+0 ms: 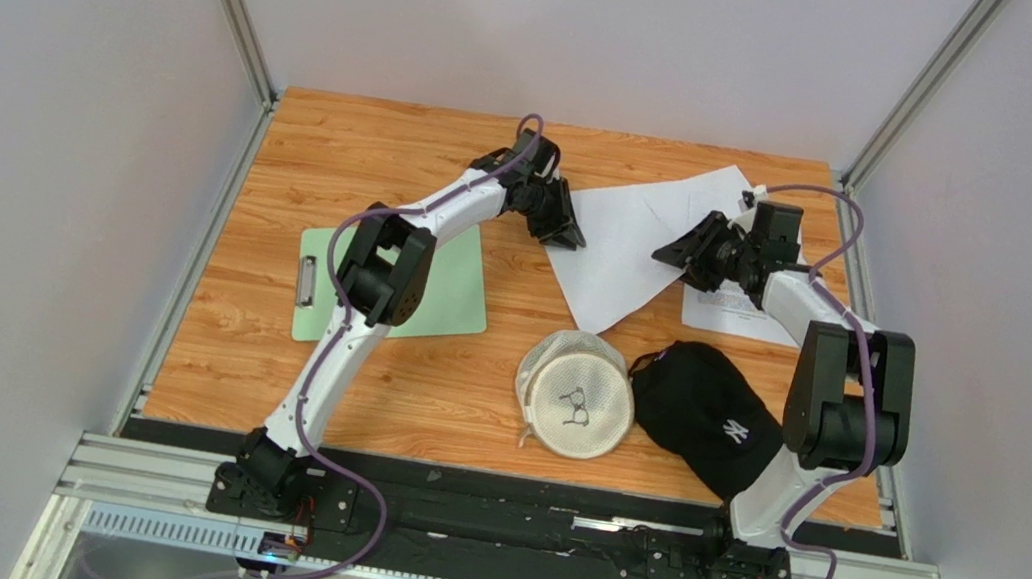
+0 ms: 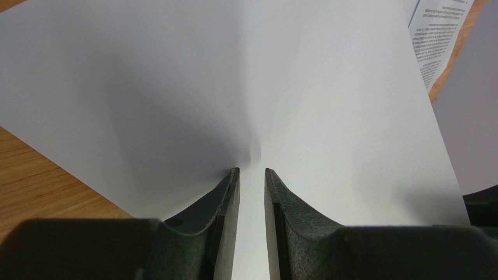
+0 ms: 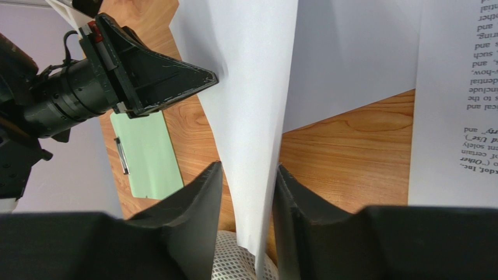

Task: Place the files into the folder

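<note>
Left of my left gripper (image 1: pixel 569 229), back toward its base, lies the one green clipboard (image 1: pixel 453 296) with no paper on it, so I judge this the pick-up step. That gripper's fingers sit a sliver apart at a plain sheet (image 1: pixel 617 266); I cannot tell whether they pinch it. My right gripper (image 1: pixel 667 251) is parted, the same sheet rising between its fingers. Next calls for a firm pinch. I count at least three sheets, including a printed sheet (image 1: pixel 716 315) under the right arm, and one black cap and a beige mesh zip bag.
</note>
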Tool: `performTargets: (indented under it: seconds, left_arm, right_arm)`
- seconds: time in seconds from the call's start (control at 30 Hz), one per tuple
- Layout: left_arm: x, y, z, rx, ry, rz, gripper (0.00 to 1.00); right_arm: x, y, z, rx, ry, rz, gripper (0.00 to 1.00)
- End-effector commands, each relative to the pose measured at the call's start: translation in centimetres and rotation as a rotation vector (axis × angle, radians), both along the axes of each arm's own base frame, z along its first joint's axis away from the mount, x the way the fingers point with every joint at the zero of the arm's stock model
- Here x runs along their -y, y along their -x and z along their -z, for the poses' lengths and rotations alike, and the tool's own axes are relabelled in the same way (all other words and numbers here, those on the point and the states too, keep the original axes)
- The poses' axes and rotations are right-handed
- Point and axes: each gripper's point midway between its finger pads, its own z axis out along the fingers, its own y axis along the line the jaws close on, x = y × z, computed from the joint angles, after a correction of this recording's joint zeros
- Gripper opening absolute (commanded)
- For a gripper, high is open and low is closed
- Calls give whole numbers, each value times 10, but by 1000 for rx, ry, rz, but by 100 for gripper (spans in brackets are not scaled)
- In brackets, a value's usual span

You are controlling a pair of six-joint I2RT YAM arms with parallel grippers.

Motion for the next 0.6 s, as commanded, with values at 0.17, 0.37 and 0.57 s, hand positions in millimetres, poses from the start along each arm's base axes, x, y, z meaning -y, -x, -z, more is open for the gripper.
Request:
performTargets:
  seconds: [0.17,0.37,0.57]
  left_arm:
    - [-5,-3,-60,106,23,39,43]
    - [-63,11,-171,296,10,29,68]
    - [-198,70,-236,435,-154,-149,73]
  right_arm:
    - [-9,-21,-7,103,100,-2,0]
    - [-53,-36,-89,314,255,-173,0]
    - [-166,27,-168,547,314,-496,0]
